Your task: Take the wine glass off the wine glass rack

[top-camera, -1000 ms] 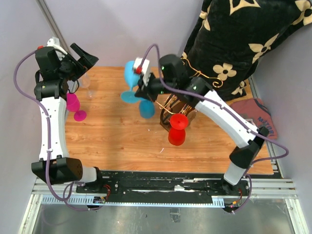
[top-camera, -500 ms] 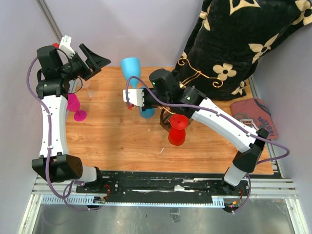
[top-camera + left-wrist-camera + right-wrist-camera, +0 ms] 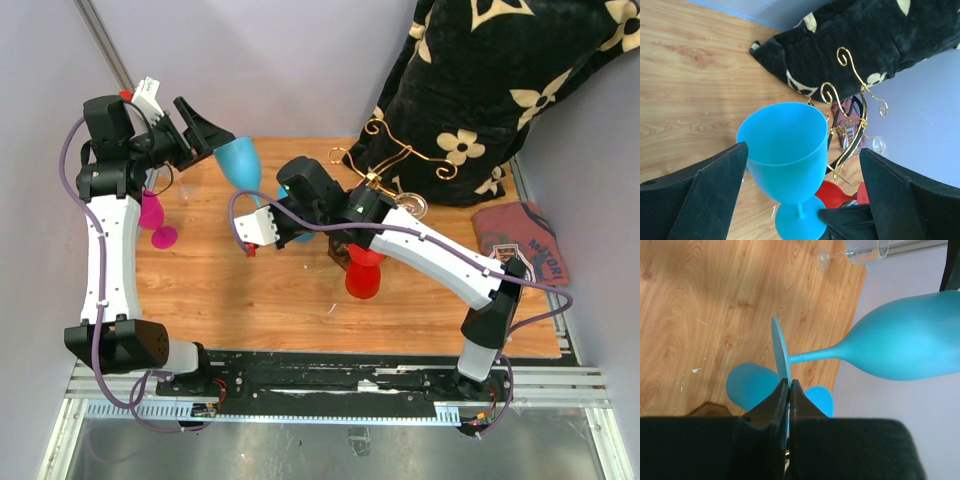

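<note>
My right gripper [image 3: 789,384] is shut on the rim of the foot of a blue wine glass [image 3: 905,340] and holds it in the air, off the rack. In the top view the glass [image 3: 238,161] is tilted, its bowl next to my left gripper [image 3: 212,140], with my right gripper [image 3: 272,205] at its foot. In the left wrist view the bowl [image 3: 785,145] sits just beyond the open fingertips [image 3: 700,195] without touching them. The gold wire rack [image 3: 392,152] stands behind my right arm; it also shows in the left wrist view [image 3: 860,115]. A red glass [image 3: 364,268] and another blue glass [image 3: 751,385] remain on it.
A pink glass [image 3: 150,214] stands at the table's left edge. A clear glass [image 3: 860,249] stands on the wood near the back left. A black flowered cloth [image 3: 500,80] fills the back right, with a red cloth [image 3: 522,240] below it.
My right gripper has carried the blue glass to the left and tilted it toward my left gripper. The bowl now lies just beyond the left gripper's open fingertips.
</note>
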Available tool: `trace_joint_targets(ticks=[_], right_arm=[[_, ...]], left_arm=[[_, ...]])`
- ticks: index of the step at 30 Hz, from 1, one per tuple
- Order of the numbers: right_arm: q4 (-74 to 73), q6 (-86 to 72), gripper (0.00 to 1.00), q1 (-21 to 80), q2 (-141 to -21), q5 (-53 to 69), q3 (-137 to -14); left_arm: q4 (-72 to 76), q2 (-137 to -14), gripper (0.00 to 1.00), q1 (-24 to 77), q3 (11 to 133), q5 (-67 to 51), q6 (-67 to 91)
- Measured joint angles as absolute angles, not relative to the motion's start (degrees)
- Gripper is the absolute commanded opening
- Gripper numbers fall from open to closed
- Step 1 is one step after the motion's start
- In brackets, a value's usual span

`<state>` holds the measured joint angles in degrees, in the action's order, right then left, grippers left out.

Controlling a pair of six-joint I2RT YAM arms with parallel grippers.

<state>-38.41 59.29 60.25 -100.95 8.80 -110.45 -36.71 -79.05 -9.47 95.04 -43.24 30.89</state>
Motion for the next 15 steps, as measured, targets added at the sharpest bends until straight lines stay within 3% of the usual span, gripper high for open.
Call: trace_joint_targets(ticks=[15], right_arm=[[-38.5, 62.3, 0.01, 63.2, -103.0, 2.7, -112.0]], left_arm=[[-43.5, -79.5, 1.0, -7.7, 97.0, -36.0, 24.8]])
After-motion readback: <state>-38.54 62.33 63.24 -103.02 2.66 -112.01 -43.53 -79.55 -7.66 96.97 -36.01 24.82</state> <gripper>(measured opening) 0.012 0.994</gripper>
